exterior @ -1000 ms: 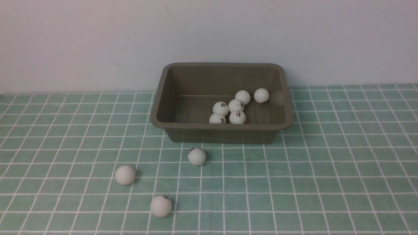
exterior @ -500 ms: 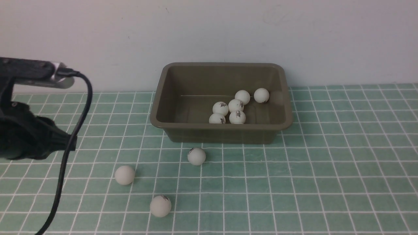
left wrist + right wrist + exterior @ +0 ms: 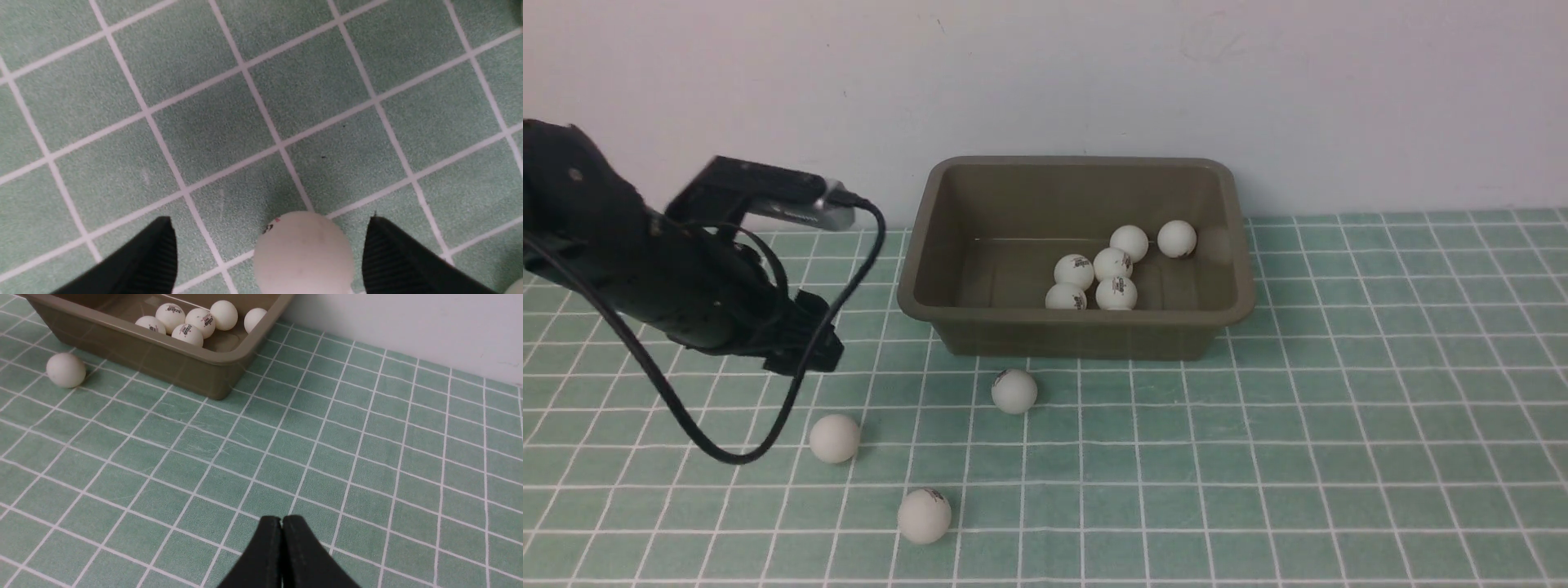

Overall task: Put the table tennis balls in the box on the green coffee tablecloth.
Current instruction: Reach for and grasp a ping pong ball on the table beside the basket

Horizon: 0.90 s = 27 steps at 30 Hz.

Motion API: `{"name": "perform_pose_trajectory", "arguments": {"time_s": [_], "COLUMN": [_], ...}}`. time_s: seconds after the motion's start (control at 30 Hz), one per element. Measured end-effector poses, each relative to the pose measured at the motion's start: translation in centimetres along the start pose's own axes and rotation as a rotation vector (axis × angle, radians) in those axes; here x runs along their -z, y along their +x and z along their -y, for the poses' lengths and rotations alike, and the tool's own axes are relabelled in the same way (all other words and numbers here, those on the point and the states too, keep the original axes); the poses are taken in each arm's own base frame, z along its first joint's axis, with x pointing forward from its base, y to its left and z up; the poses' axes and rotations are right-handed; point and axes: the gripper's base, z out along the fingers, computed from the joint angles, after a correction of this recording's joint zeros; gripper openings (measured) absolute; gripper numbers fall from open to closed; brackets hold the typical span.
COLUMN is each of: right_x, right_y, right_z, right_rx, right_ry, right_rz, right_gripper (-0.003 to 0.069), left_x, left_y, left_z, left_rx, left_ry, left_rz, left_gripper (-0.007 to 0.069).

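Note:
The olive-brown box stands at the back of the green coffee tablecloth and holds several white table tennis balls. Three more balls lie on the cloth in front of it: one close to the box, one to the left, one nearest me. My left gripper hovers above the cloth, up and left of the left ball. In the left wrist view this gripper is open, and a ball lies on the cloth between the fingers. My right gripper is shut and empty, away from the box.
A pale wall runs right behind the box. The left arm's black cable hangs in a loop down to the cloth near the left ball. In the right wrist view one loose ball lies beside the box.
The left arm has come in from the left edge and moved right towards the loose balls, and its jaws have opened. No ball has moved.

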Motion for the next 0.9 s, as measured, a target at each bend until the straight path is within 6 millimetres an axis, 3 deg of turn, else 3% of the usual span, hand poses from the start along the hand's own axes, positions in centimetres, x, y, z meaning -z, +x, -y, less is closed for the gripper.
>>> {"name": "perform_pose_trajectory", "arguments": {"time_s": [0.43, 0.67, 0.73, 0.9], "right_x": [0.0, 0.0, 0.0, 0.0], "right_y": [0.0, 0.0, 0.0, 0.0], "right_z": [0.0, 0.0, 0.0, 0.0], "right_rx": [-0.007, -0.007, -0.007, -0.007], "right_ry": [-0.005, -0.005, -0.005, -0.005], "right_rz": [-0.001, -0.001, -0.001, -0.001], "right_gripper": [-0.0016, -0.0016, -0.0016, -0.0016], "left_x": [-2.1, -3.0, -3.0, -0.8], "left_y": [0.8, 1.5, 1.5, -0.4], "left_z": [0.0, 0.1, 0.2, 0.4], "left_rx": [0.014, 0.016, 0.015, -0.017], "left_ry": [0.039, 0.069, 0.081, 0.154], "left_rz": [-0.096, -0.162, -0.181, -0.257], "left_gripper": [0.0540, 0.0398, 0.0345, 0.0345]}}
